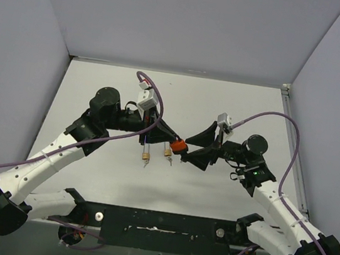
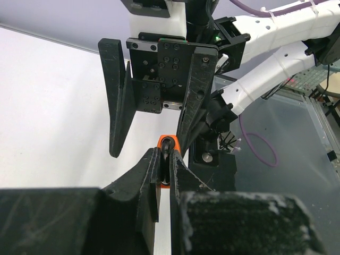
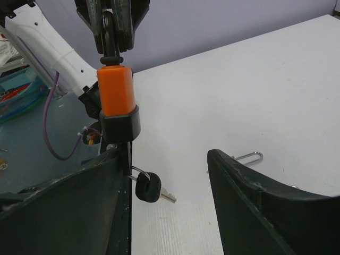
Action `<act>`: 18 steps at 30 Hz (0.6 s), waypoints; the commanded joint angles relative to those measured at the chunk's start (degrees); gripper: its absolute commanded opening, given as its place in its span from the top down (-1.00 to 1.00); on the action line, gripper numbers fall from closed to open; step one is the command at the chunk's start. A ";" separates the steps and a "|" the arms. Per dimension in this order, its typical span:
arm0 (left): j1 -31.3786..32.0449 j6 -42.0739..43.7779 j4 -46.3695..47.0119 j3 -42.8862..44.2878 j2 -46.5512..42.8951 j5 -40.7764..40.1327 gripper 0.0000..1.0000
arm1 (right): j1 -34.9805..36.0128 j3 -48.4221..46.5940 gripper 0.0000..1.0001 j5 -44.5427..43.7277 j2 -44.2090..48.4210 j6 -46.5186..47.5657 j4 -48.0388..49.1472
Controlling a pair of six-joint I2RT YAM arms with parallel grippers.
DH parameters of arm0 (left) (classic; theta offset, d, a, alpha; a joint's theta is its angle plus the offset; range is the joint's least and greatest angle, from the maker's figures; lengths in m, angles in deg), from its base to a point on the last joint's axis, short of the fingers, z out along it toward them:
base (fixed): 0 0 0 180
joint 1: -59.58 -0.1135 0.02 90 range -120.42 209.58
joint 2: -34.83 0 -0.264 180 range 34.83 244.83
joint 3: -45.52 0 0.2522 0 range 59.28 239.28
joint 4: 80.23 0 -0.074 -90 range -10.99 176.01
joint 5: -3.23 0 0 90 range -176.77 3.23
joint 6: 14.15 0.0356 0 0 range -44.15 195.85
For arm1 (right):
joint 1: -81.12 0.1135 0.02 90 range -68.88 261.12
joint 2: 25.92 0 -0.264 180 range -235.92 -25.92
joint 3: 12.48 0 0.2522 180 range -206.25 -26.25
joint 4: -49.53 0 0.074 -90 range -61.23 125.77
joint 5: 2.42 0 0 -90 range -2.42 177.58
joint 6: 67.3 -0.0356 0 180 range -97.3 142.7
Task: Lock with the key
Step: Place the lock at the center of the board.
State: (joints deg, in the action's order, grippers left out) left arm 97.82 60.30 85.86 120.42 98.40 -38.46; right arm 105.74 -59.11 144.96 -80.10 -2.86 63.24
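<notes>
**Top view:** An orange padlock [image 1: 178, 146] is held above the middle of the worktop by the left gripper [image 1: 173, 139]. The right gripper [image 1: 187, 151] is spread wide just to its right. Two small brass padlocks [image 1: 146, 156] are seen lying closer to the front edge.

**Left wrist:** The left gripper's fingers are shown clamped on the padlock's black shackle [image 2: 168, 144].

**Right wrist:** The padlock is pictured hanging from that grip. A black-headed key [image 3: 148, 187] is dangled on a ring beneath it, beside one finger of the right gripper, which is gaping and empty.
</notes>
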 commanded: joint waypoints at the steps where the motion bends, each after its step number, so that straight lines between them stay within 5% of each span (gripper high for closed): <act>1: -0.18 -0.88 5.87 3.46 -0.44 1.19 1.00 | 1.08 -0.21 -0.28 -0.87 -0.46 -0.50 4.31; 8: -0.23 -0.81 6.89 3.13 0.74 0.51 1.00 | 3.04 -0.47 0.02 -1.70 -1.74 -0.12 4.58; 13: -0.38 -0.52 7.27 2.68 0.86 -0.23 1.00 | 4.33 -0.80 0.93 -2.48 -2.40 0.54 4.53; 18: -1.61 0.73 6.52 2.68 -1.19 -2.84 1.00 | 4.55 -0.84 1.00 -3.86 -1.30 2.48 1.20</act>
State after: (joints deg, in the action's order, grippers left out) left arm 97.10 60.39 86.69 120.42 100.10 -40.08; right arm 110.13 -59.13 144.20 -82.19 -2.38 64.92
